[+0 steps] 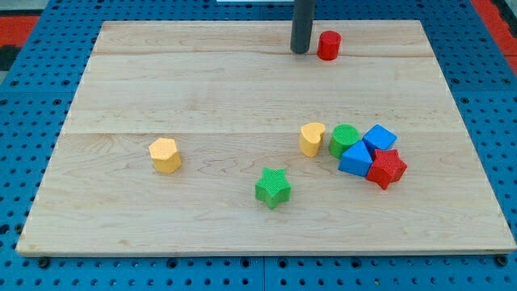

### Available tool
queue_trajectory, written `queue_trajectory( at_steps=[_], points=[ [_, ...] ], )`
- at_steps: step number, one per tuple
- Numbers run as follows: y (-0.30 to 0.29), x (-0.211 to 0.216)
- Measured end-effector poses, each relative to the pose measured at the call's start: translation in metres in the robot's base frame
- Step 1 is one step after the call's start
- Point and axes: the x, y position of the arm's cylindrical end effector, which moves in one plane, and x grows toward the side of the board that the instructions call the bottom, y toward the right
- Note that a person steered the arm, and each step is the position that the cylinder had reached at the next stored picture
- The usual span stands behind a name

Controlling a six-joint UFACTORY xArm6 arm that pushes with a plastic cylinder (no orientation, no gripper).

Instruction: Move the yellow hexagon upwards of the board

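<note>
The yellow hexagon (165, 154) lies on the wooden board (202, 81), left of centre in the lower half. My tip (300, 50) is at the view's top, far up and to the right of the hexagon. It stands just left of a red cylinder (328, 45), with a small gap between them.
A yellow heart-like block (312, 138), a green cylinder (343, 140), two blue blocks (378, 137) (355, 158) and a red star (387, 168) cluster at the right. A green star (273, 187) lies alone at the lower centre. Blue pegboard (32, 121) surrounds the board.
</note>
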Motion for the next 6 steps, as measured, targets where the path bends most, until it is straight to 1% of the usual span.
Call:
queue_trajectory(
  at_steps=[2,3,4,5,6],
  points=[
    [0.084,0.008],
    [0.013,0.052],
    [-0.097,0.064],
    [-0.136,0.174],
    [-0.144,0.263]
  ],
)
